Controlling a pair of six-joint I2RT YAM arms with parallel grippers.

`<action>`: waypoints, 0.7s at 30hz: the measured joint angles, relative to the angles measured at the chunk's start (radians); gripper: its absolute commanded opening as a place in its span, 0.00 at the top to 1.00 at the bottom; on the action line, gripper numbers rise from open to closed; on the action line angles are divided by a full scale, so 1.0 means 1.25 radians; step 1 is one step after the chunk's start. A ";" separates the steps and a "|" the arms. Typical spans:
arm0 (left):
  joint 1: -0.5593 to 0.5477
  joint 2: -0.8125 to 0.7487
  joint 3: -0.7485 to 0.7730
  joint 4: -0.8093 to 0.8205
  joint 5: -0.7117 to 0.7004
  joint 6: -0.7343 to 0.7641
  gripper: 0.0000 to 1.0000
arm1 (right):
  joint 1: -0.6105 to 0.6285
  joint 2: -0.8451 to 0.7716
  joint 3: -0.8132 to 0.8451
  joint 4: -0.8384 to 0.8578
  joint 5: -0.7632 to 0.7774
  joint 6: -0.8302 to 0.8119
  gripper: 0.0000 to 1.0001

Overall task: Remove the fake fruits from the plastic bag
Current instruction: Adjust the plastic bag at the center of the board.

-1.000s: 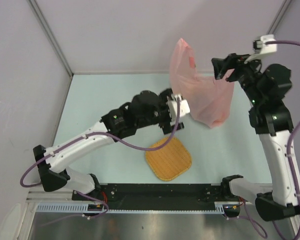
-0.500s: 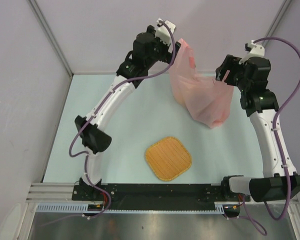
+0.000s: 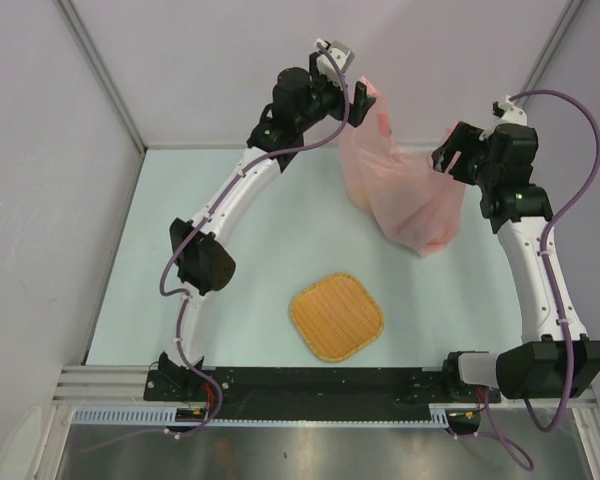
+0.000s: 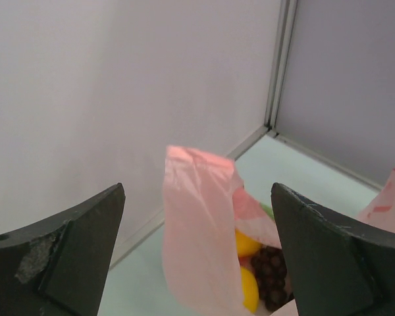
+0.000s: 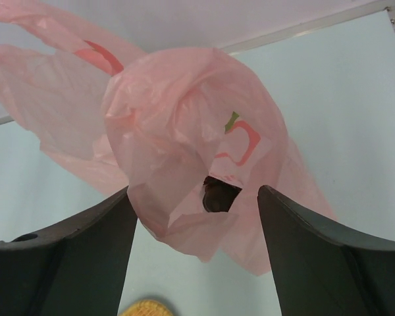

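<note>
Right wrist: plastic bag [image 5: 178, 112] bulges between fingers of right end effector [image 5: 194, 191].

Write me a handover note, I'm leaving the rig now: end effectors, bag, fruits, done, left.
Left end effector: open, a handle of the plastic bag between its jaws, ungripped.
Right end effector: jaws wide around the bag's bunched mouth; grip unclear.
Bag: upright, back of the table, just right of centre.
Fake fruits: inside it, yellow ones and grapes visible; none outside.
Done: nothing out.
Left: every fruit.
</note>
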 measured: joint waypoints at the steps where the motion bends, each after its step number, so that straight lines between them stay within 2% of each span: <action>1: -0.002 0.009 0.013 0.015 0.004 -0.005 0.15 | -0.005 0.007 0.000 0.005 -0.006 0.001 0.27; 2: -0.004 0.020 0.024 0.030 0.008 -0.009 0.32 | -0.009 0.016 -0.001 0.014 -0.013 0.002 0.28; 3: -0.006 0.029 0.030 0.042 0.009 -0.010 0.41 | -0.010 0.028 -0.001 0.025 -0.018 0.003 0.29; 4: -0.008 0.041 0.038 0.054 0.009 -0.007 0.51 | -0.009 0.038 -0.001 0.033 -0.021 0.002 0.36; 5: -0.009 0.055 0.046 0.065 0.003 0.000 0.67 | -0.007 0.053 0.000 0.042 -0.023 0.002 0.42; 6: -0.010 0.071 0.054 0.079 -0.008 0.015 0.80 | -0.004 0.073 0.006 0.045 -0.027 -0.002 0.53; 7: -0.010 0.089 0.065 0.087 -0.017 0.029 1.00 | -0.003 0.100 0.024 0.046 -0.029 -0.003 0.77; 10: -0.008 0.125 0.083 0.105 -0.042 0.072 1.00 | 0.005 0.193 0.103 0.050 -0.045 -0.020 0.94; 17: 0.036 0.113 0.085 0.101 -0.074 0.089 1.00 | 0.064 0.417 0.434 0.063 -0.071 -0.065 0.97; 21: 0.118 0.062 0.085 0.087 -0.076 0.089 1.00 | 0.139 0.568 0.718 0.078 -0.097 -0.106 0.97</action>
